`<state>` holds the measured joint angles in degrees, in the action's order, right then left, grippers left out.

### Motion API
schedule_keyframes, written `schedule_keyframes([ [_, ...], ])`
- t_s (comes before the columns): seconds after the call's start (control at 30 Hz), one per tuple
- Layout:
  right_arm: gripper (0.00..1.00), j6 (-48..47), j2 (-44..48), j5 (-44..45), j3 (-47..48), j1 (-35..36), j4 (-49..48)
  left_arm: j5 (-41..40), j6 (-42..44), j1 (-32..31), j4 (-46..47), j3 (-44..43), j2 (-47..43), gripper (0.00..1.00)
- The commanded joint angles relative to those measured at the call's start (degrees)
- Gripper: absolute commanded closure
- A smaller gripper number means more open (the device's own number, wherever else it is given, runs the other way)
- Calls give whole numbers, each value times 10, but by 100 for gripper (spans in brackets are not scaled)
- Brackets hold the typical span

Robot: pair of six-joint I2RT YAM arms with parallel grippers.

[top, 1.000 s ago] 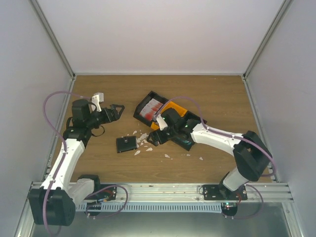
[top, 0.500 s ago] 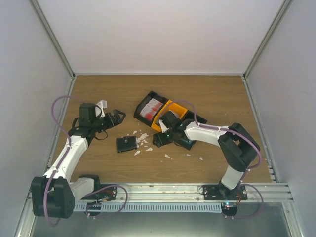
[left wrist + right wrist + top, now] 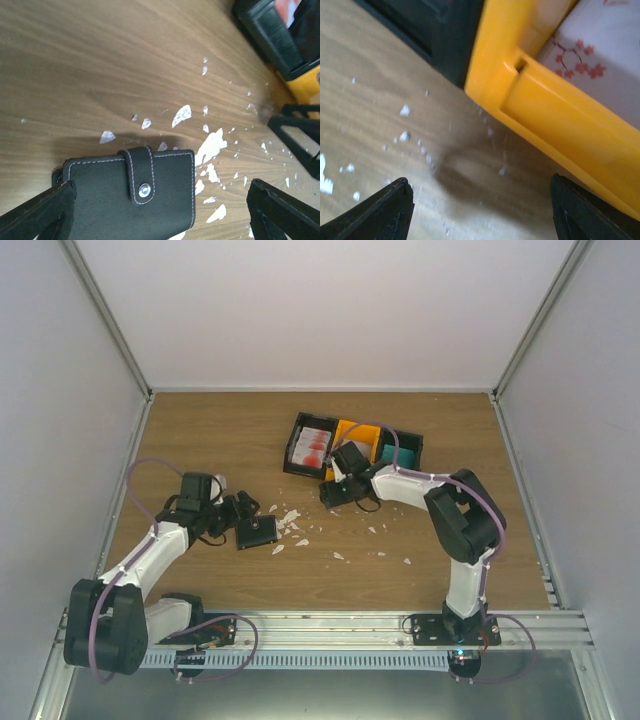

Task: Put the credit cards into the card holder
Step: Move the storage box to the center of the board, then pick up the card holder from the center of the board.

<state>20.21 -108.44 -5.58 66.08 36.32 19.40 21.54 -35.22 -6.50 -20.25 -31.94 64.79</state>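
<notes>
My left claw [image 3: 241,510] is spread wide and low over the counter [image 3: 440,540], one finger on each side of the card holder [image 3: 100,195]. Neither finger clearly touches it, and I hold nothing. The card holder lies flat and shut, its snap strap facing up, well to the left of the orange tray [image 3: 352,432] and nearer to my bases. White scraps [image 3: 212,145] are scattered on the wood between the card holder and the orange tray.

My right claw [image 3: 331,494] is also spread wide and empty, over bare wood just at the near side of the orange tray. A whitish credit card with red blossoms [image 3: 600,55] lies inside that tray. Red-and-white credit cards [image 3: 313,445] sit in a black tray [image 3: 296,432] touching the orange tray's left side. A teal card [image 3: 388,452] sits in another black tray just right of it.
</notes>
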Motion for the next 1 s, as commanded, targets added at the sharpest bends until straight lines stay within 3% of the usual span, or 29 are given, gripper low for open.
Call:
schedule_keyframes([
  [0.0,25,-23,-20,33,35,-5,-29,-23,-18,-8,21,17,5,8],
  [0.13,24,-26,12,-6,11,14,-35,-46,-24,-9,11,29,9,16],
  [0.3,25,-5,31,-134,-16,49,-76,-58,-32,-9,20,49,17,32],
  [0.47,38,18,5,-223,-6,73,-127,-39,-25,-9,47,56,51,54],
  [0.7,49,4,-23,-229,14,74,-124,-6,-1,-10,84,56,90,70],
  [0.97,53,7,-7,-201,-13,67,-134,45,29,-41,139,33,145,89],
])
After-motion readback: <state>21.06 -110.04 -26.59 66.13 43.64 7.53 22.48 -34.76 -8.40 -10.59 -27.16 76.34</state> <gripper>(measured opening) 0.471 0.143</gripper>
